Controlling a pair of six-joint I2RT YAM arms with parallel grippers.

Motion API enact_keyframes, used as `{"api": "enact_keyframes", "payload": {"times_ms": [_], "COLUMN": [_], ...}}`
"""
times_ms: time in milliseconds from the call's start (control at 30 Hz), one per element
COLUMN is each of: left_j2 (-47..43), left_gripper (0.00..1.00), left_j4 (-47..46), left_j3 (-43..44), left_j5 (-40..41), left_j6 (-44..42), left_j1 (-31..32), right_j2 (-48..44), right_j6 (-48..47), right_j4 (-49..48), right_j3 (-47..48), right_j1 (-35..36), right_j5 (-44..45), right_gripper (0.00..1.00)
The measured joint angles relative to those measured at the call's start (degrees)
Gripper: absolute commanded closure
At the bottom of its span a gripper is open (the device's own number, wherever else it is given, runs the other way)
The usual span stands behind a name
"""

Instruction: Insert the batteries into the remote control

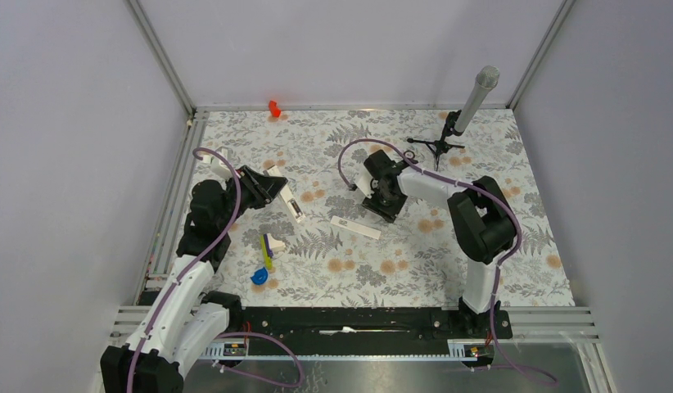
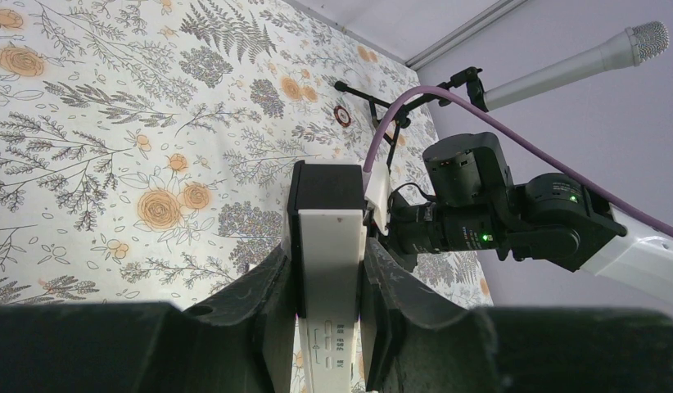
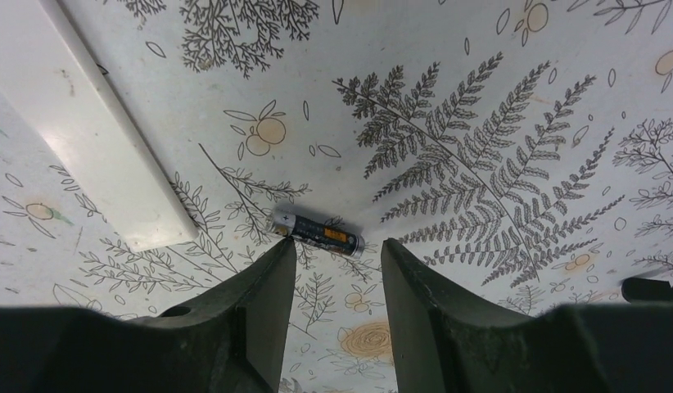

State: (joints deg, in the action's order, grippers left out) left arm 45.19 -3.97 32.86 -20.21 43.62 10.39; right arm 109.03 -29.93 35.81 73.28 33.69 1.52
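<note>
A: Above the bench (image 1: 399, 270), left hand (image 2: 327, 270) closed on the remote control (image 2: 329, 237), dark end outward?
B: Yes; right hand (image 3: 337, 254) open, empty, poised by a battery (image 3: 317, 232) lying across its gap; best to turn the wrist, closing on its sides, not ends.

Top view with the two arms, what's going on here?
The left gripper is clamped on the remote control, its dark end pointing away from the wrist. The right gripper hangs open just over one battery lying on the table, not yet closed on it. A flat white strip lies nearby. No second battery shows.
</note>
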Motion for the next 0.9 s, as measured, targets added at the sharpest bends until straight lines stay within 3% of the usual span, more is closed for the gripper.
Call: {"api": "enact_keyframes", "payload": {"times_ms": [200,333,433,633,900], "left_j2": [0.4,0.4,0.5,0.7,0.7], "left_gripper": [1.0,1.0,1.0,1.0,1.0], "left_j4": [0.0,0.0,0.0,-0.1,0.0], "left_j3": [0.0,0.0,0.0,0.0,0.0], "left_j5": [-0.1,-0.2,-0.2,-0.2,-0.2], "left_j6": [0.0,0.2,0.3,0.4,0.4], "left_j1": [0.0,-0.1,-0.2,-0.3,-0.5], "right_j2": [1.8,1.9,2.2,2.9,3.7], "right_j6": [-0.4,-0.4,-0.2,1.7,3.5], "right_j4": [-0.5,-0.5,-0.5,-0.4,-1.3], "right_j3": [0.7,0.8,1.0,2.1,3.4], "right_j1": [0.0,0.0,0.0,0.1,0.1], "right_j5": [-0.3,-0.7,-0.7,-0.6,-0.5], "right_gripper": [0.57,0.76,0.82,0.62,0.62]}}
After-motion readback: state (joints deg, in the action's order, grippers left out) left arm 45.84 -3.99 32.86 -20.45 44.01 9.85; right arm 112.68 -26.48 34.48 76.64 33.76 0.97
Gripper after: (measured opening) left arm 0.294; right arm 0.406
